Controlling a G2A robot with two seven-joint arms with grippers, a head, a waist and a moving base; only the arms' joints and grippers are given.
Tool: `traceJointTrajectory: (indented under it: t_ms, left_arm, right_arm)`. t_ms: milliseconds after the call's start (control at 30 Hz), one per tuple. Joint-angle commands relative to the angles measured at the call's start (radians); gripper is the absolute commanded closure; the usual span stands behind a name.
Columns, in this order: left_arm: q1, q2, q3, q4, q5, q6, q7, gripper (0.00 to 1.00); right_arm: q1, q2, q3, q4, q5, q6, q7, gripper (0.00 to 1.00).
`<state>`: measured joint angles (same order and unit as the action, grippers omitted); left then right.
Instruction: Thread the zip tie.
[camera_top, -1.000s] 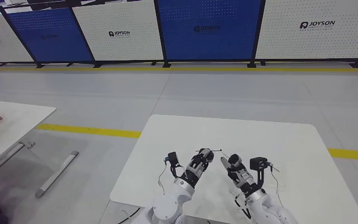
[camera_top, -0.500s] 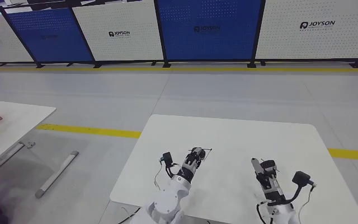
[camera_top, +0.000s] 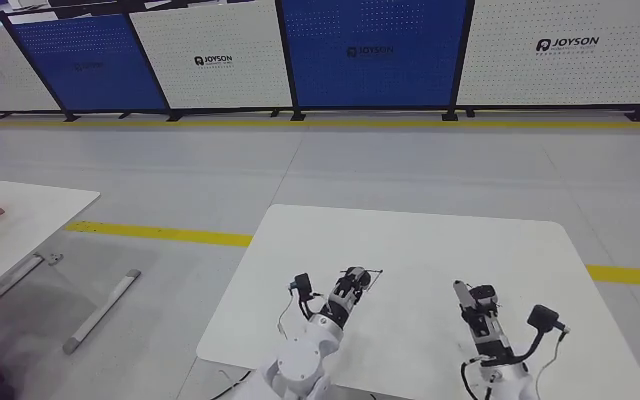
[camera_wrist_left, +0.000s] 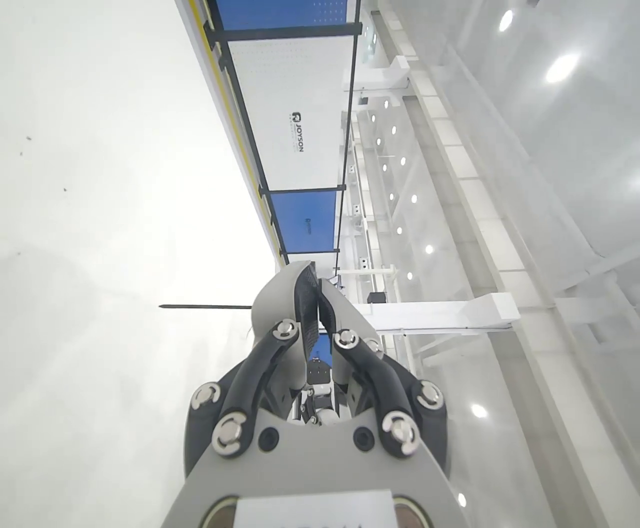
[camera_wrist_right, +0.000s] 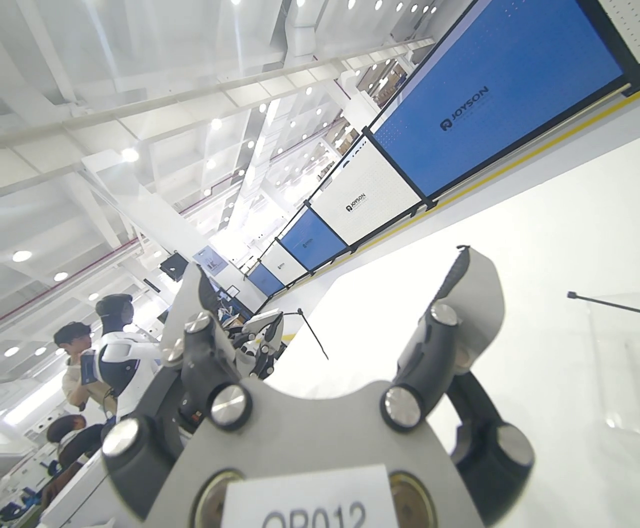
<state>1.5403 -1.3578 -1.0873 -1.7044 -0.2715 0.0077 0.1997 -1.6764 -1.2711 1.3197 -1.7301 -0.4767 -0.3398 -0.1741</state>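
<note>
Left gripper (camera_wrist_left: 317, 292) pinching one zip tie (camera_wrist_left: 205, 306), right gripper (camera_wrist_right: 328, 265) spread (second tie (camera_wrist_right: 600, 301) apart)

Left pincer (camera_top: 357, 276) seemingly pinches the zip tie (camera_top: 374, 269) over the table (camera_top: 430, 235).

You look down on the table (camera_top: 420, 240) from high up. Both low wrist cameras look across it. The right one sees the left gripper (camera_wrist_right: 275, 322) far off.

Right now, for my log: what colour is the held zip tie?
A black thin plastic zip tie; best in left wrist view.
</note>
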Motion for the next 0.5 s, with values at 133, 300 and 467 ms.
traceJointTrajectory:
  t_ms: [133, 300, 467]
  left_arm:
    - [0.009, -0.005, -0.04, 0.004, -0.119, -0.034, 0.035, 1.0]
    - [0.007, -0.007, -0.058, 0.005, -0.182, -0.021, 0.024, 1.0]
    - [0.007, -0.007, -0.058, 0.005, -0.182, -0.021, 0.024, 1.0]
  right_arm:
    - [-0.049, 0.011, 0.075, -0.023, 0.114, 0.0, -0.021, 0.0]
    - [-0.061, 0.013, 0.093, -0.018, 0.186, 0.0, -0.012, 0.0]
    - [-0.061, 0.013, 0.093, -0.018, 0.186, 0.0, -0.012, 0.0]
